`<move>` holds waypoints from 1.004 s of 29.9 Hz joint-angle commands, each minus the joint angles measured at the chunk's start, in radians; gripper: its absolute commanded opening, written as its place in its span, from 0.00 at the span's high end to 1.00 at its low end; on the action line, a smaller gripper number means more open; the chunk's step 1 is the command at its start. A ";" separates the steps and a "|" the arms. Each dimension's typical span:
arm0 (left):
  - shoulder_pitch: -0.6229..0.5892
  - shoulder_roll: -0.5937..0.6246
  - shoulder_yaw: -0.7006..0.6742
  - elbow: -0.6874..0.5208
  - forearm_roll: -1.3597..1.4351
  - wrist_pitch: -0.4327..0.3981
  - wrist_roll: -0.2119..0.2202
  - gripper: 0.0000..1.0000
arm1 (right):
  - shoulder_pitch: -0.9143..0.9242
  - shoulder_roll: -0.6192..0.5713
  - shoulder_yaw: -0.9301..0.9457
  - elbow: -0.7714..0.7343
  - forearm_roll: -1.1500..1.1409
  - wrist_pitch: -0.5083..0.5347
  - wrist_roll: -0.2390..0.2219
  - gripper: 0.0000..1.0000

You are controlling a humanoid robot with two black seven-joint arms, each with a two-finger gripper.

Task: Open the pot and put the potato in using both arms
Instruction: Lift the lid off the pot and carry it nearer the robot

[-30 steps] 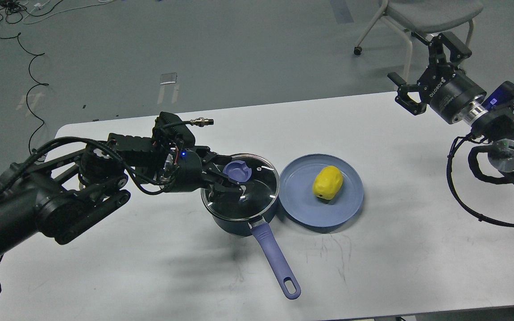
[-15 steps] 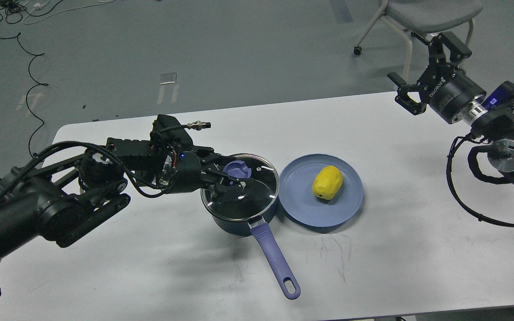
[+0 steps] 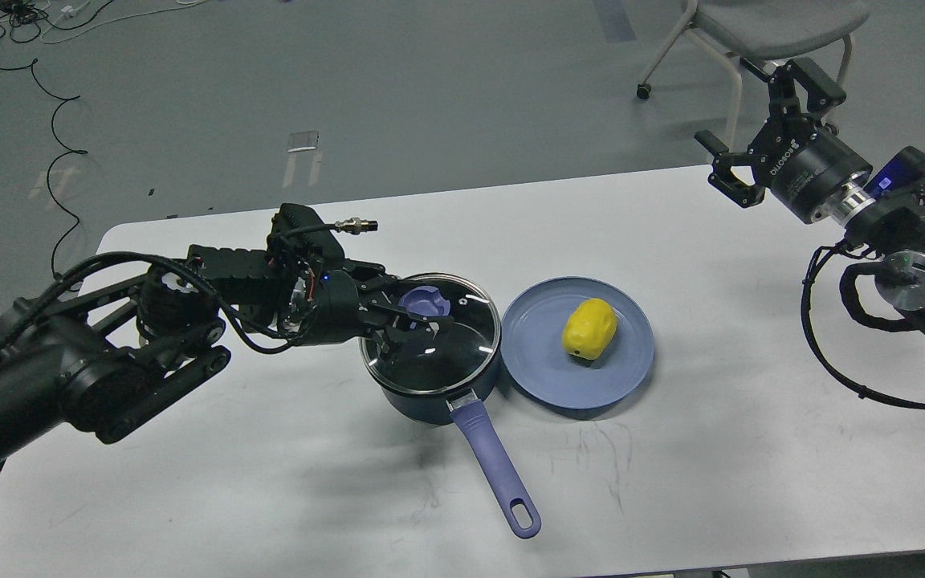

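Note:
A dark blue pot (image 3: 430, 401) with a long purple handle (image 3: 499, 474) stands mid-table under a glass lid (image 3: 446, 353) with a purple knob (image 3: 424, 303). My left gripper (image 3: 418, 317) reaches in from the left over the lid, and its fingers are closed around the knob. The lid sits a little tilted on the pot. A yellow potato (image 3: 590, 328) lies on a blue plate (image 3: 535, 369) just right of the pot. My right gripper (image 3: 739, 112) is open and empty, held high over the table's far right corner.
The white table's (image 3: 711, 449) front and right parts are bare. A grey chair (image 3: 759, 24) stands behind the right gripper. Cables lie on the floor at far left.
My left gripper's fingers have closed in on the lid knob. The knob and lid have shifted slightly up and to the left. The right arm has barely moved.

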 commanded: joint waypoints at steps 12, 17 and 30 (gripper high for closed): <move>-0.028 0.324 0.013 -0.025 -0.039 0.073 0.000 0.56 | 0.002 -0.004 -0.002 0.000 0.000 0.000 0.000 0.00; 0.092 0.402 0.015 -0.025 -0.049 0.174 0.000 0.55 | 0.002 -0.004 -0.002 0.000 -0.001 0.000 0.000 0.00; 0.239 0.385 0.003 0.045 -0.081 0.237 0.000 0.52 | 0.000 -0.003 -0.002 0.000 -0.001 0.000 0.000 0.00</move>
